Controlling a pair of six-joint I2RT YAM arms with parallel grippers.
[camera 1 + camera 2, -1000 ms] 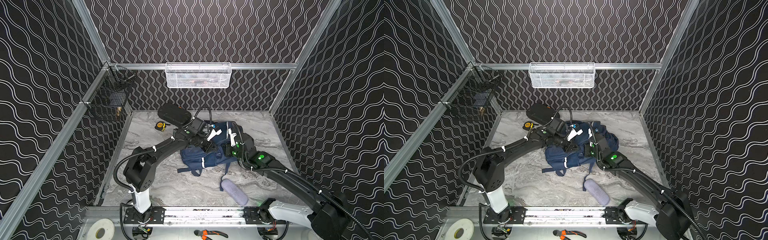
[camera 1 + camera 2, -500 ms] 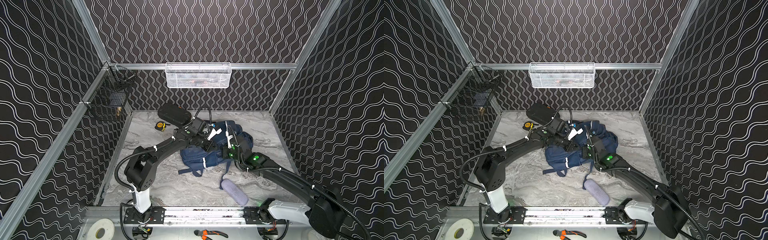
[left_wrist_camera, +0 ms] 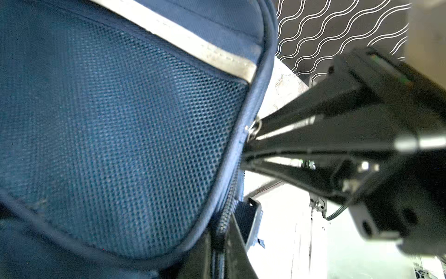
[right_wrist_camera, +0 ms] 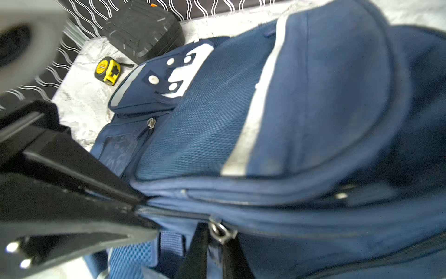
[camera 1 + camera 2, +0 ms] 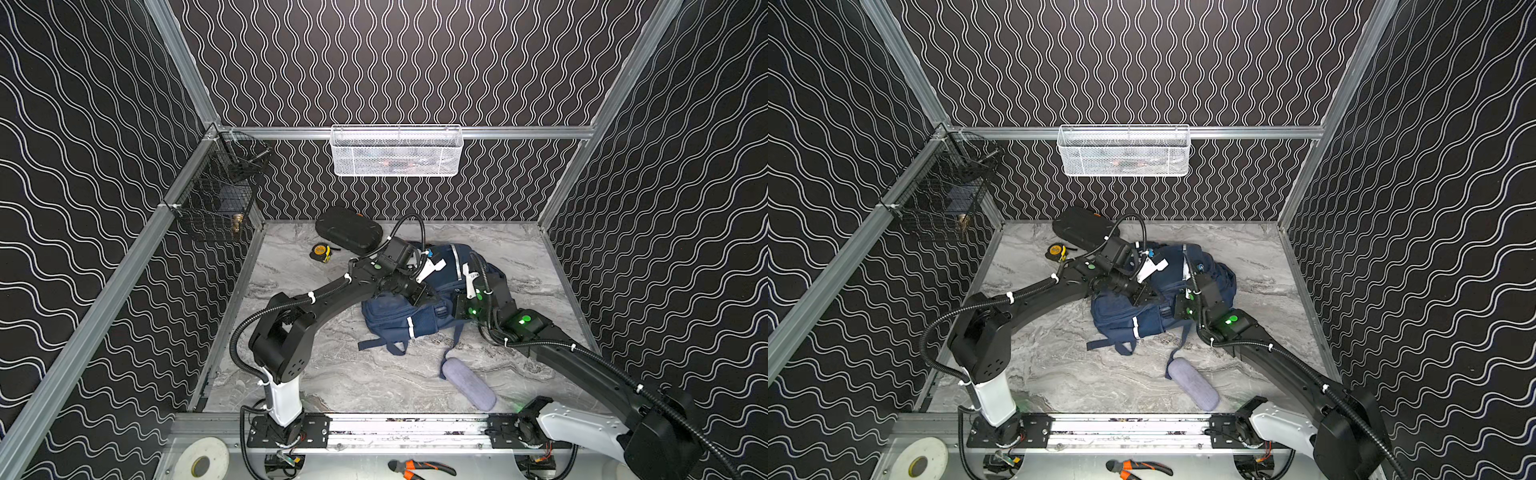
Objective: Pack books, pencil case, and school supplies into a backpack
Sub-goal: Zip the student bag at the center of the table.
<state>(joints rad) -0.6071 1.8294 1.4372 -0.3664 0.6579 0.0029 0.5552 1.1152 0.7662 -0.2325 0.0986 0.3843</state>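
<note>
On the marble table [image 5: 332,382]: backpack [image 5: 395,320] gripped from both sides.
Clamped shut at its zip seam by left gripper [image 4: 142,205]; pinched at the metal zip pull [image 3: 253,128] by right gripper [image 4: 218,235]. Nearer the front, apart from both grippers, pencil case [image 5: 469,384] lying flat.

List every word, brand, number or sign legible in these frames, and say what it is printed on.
No text in any view can be read.
Tape measure: round label on its side, print too blurred to read.
Backpack: its white patch shows only shapes and round dots, no legible letters.
Black case: ribbed surface, no lettering visible.
</note>
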